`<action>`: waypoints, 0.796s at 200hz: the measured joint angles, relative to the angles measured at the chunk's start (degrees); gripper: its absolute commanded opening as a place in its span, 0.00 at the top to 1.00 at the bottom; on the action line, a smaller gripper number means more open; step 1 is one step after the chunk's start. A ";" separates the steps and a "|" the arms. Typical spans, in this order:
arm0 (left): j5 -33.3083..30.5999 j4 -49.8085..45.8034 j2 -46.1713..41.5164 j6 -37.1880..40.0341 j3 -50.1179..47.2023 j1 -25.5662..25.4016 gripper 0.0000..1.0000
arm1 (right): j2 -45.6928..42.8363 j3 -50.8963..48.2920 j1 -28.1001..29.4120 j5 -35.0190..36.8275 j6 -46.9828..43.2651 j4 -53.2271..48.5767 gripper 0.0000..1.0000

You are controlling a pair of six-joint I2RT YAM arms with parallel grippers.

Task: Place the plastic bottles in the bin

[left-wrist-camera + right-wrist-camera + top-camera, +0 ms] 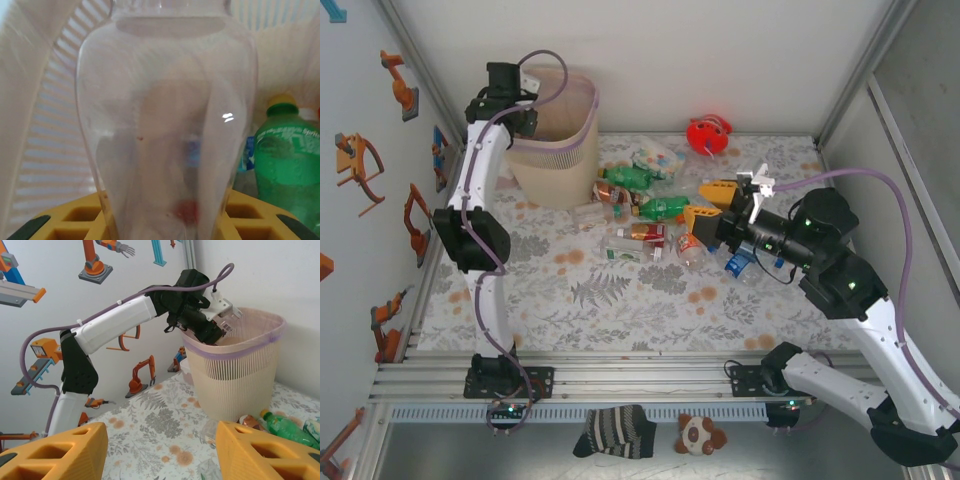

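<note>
Your pale pink bin (555,170) stands at the far left of the table (570,290), and your left gripper (160,227) hangs inside its rim, clamped on a clear bottle (165,125). Beside it, a green bottle (290,165) seems to lie in the bin, though that view is blurred. Your right gripper (160,452) hovers with its jaws apart and empty above the other bottles (665,208), which are scattered on the table just right of the bin.
</note>
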 measured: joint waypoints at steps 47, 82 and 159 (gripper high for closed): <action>1.79 -3.82 1.11 0.11 0.87 0.48 0.74 | 0.26 0.00 0.00 0.00 0.00 -0.26 0.42; 3.96 -7.69 2.84 -0.17 1.75 0.31 0.73 | 0.57 0.00 0.00 0.02 0.00 -0.42 0.42; 7.28 -17.00 8.98 -2.23 5.68 0.20 0.64 | 0.37 -0.07 0.00 0.04 0.02 -0.42 0.43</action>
